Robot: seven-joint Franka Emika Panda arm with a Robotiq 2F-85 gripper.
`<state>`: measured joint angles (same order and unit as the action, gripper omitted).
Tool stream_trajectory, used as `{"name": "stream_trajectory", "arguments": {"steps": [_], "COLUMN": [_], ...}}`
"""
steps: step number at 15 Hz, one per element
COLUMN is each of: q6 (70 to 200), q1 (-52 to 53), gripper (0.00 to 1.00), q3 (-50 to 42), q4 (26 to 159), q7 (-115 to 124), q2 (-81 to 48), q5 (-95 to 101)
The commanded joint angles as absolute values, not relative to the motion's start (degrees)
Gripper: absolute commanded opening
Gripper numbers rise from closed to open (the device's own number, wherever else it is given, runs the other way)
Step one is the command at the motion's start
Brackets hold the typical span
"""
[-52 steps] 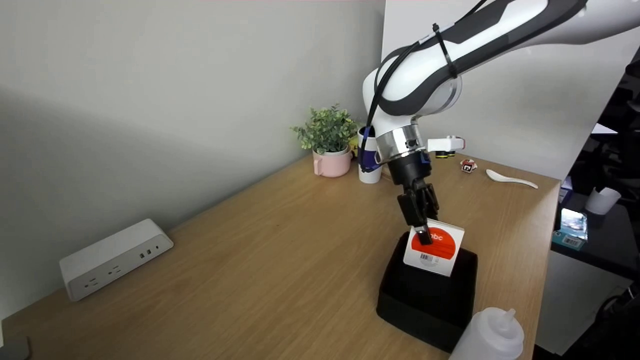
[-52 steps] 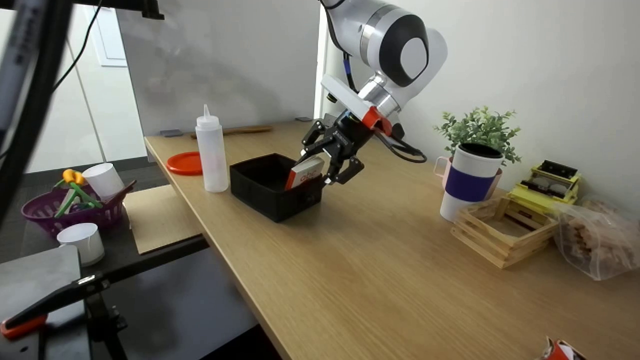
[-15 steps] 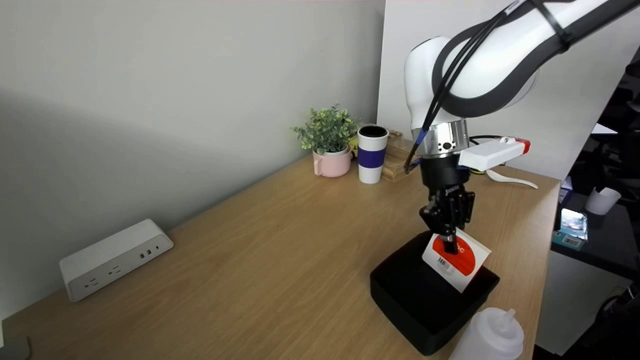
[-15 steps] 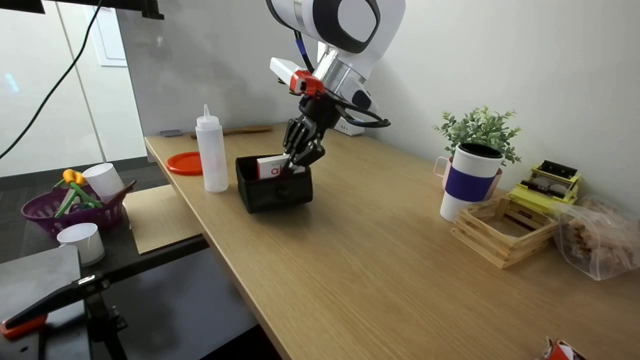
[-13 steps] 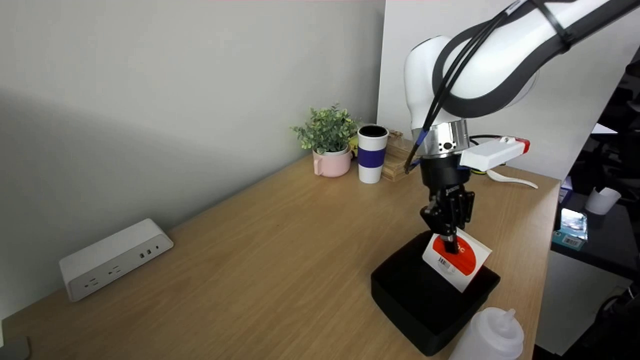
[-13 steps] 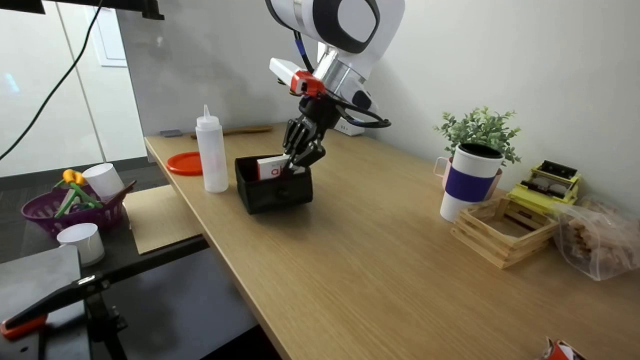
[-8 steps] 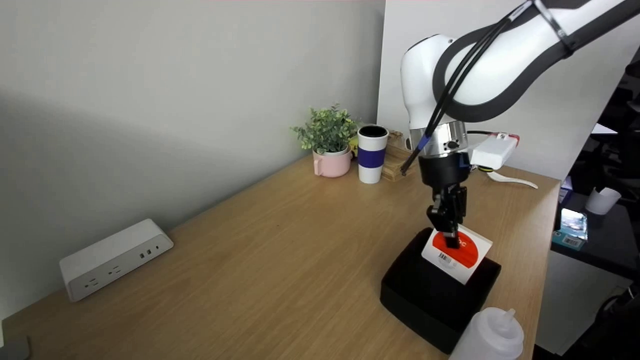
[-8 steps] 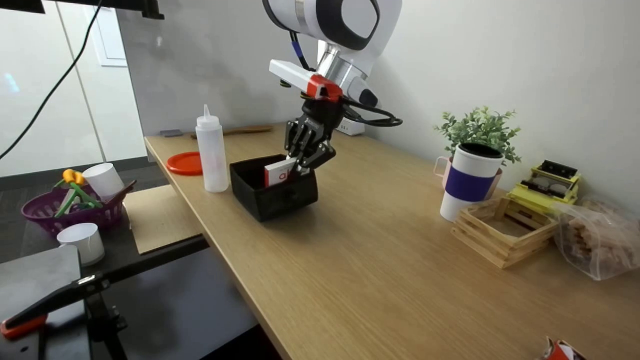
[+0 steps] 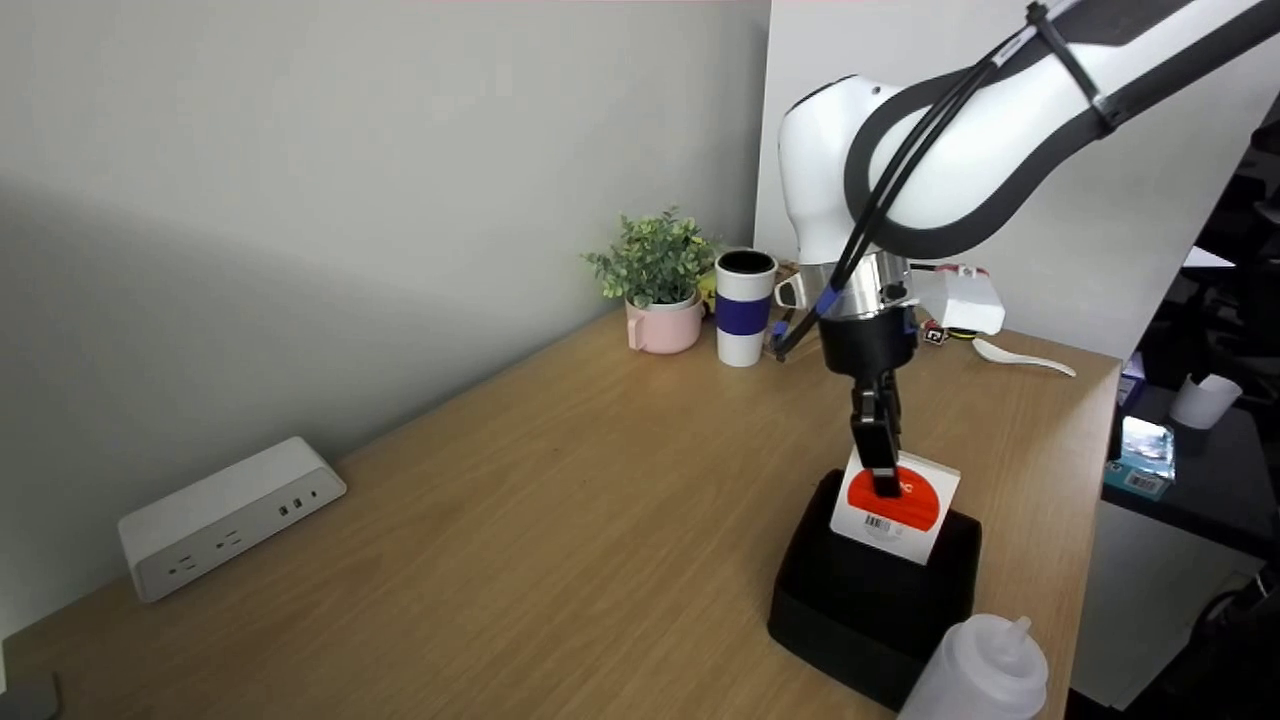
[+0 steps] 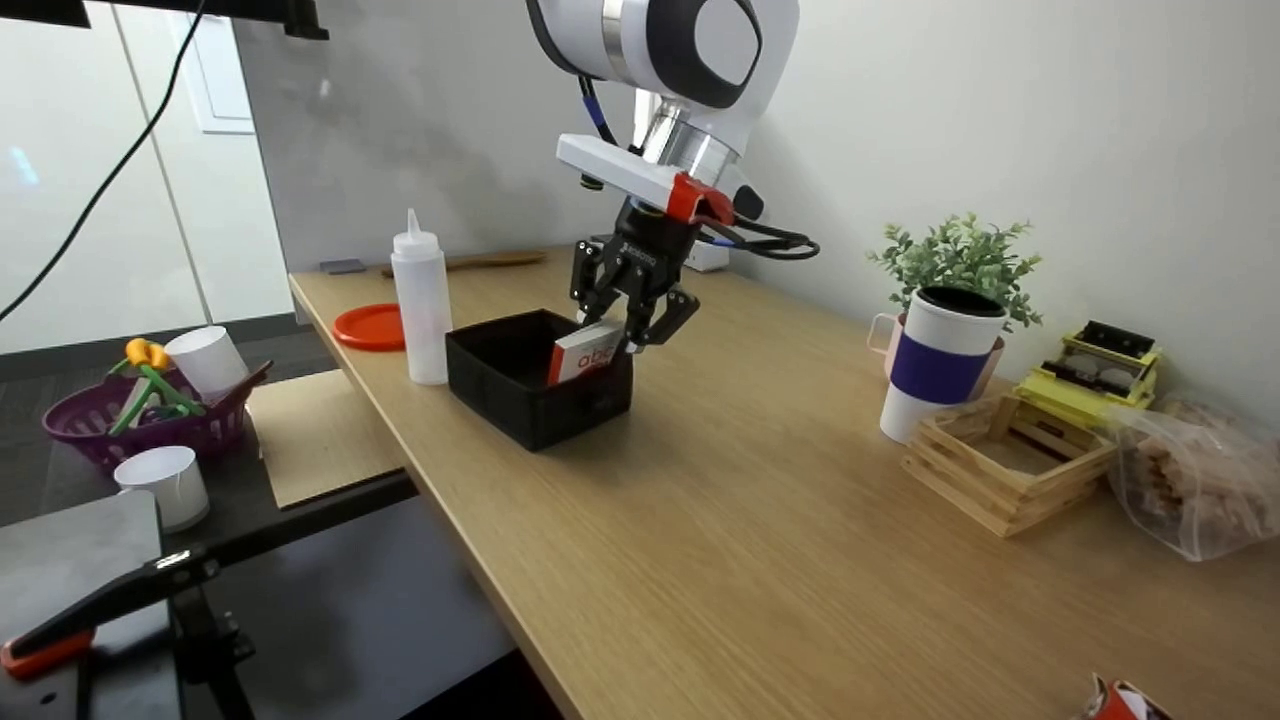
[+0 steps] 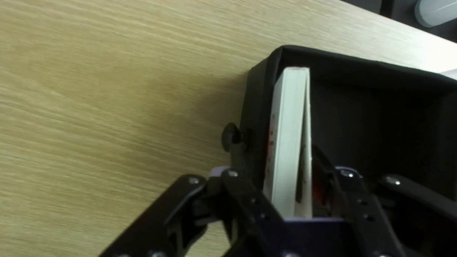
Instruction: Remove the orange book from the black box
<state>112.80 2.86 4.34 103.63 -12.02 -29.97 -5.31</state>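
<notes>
A grey wall (image 9: pixel 350 250) backs the wooden desk (image 9: pixel 560 500). On it sits the black box (image 10: pixel 580 405); the end effector (image 10: pixel 610 332) hangs over it, fingers (image 9: pixel 877 440) parted, one inside. A squeeze bottle (image 10: pixel 425 310) crowds one corner; only an exterior view shows the red plate (image 10: pixel 368 328) nearby. Between the fingers the orange book (image 9: pixel 912 508) leans in the box, its white edge plainest in the wrist view.

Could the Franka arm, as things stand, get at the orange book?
Probably yes: the open gripper straddles the orange book, whose upper part sticks out above the rim of the black box. Its wall, close beside the book, might hinder closing, though.
</notes>
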Motion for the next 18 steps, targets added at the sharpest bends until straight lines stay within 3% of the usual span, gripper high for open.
{"name": "stream_trajectory", "arguments": {"steps": [1, 4, 5, 18], "q6": [111.97, 111.93, 112.15, 115.11], "q1": [2.40, 2.27, 2.28, 2.51], "gripper": [0.77, 0.98, 1.00, 1.00], "q3": [5.07, 5.37, 5.45, 4.89], "q4": [101.49, 101.99, 102.49, 109.38], "q7": [-14.22, -13.14, -12.57, -3.85], "q2": [-31.41, -31.04, -30.77, -27.14], "q5": [-4.08, -5.50, -6.04, -10.37]}}
